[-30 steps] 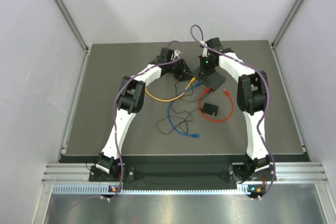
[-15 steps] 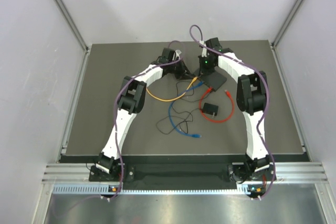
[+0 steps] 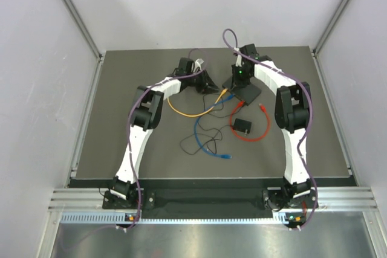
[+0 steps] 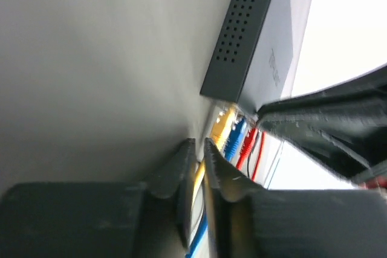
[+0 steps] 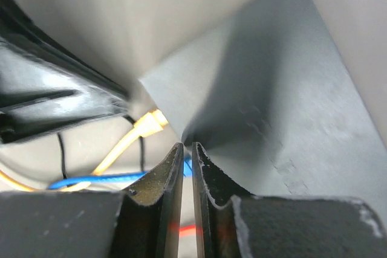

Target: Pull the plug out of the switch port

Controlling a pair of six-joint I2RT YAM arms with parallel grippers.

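**Both jaws at the switch, three plugs at its port edge**

The dark surface (image 3: pixel 121 119) carried everything; the left arm (image 3: pixel 136 143) and the right arm (image 3: pixel 293 149) both reached toward its far side. The switch (image 3: pixel 248 92) lay flat just beyond the left jaws and right under the tips of the right jaws, its port edge turned toward the left jaws. The left jaws were closed, tips all but meeting; whether they pinched the yellow cable (image 3: pixel 190 115) running past them could not be told. The right jaws stood a narrow slit apart, holding nothing, at a corner of the switch top; contact with it could not be told. The red cable (image 3: pixel 254 138) looped on the base side of the right jaws, around the small power adapter (image 3: pixel 243 126); the blue cable (image 3: pixel 217 151) trailed away between the two arms. The yellow plug (image 4: pixel 222 126), blue plug (image 4: pixel 237 134) and red plug (image 4: pixel 248 142) sat side by side at the port edge, just ahead of the left jaws.
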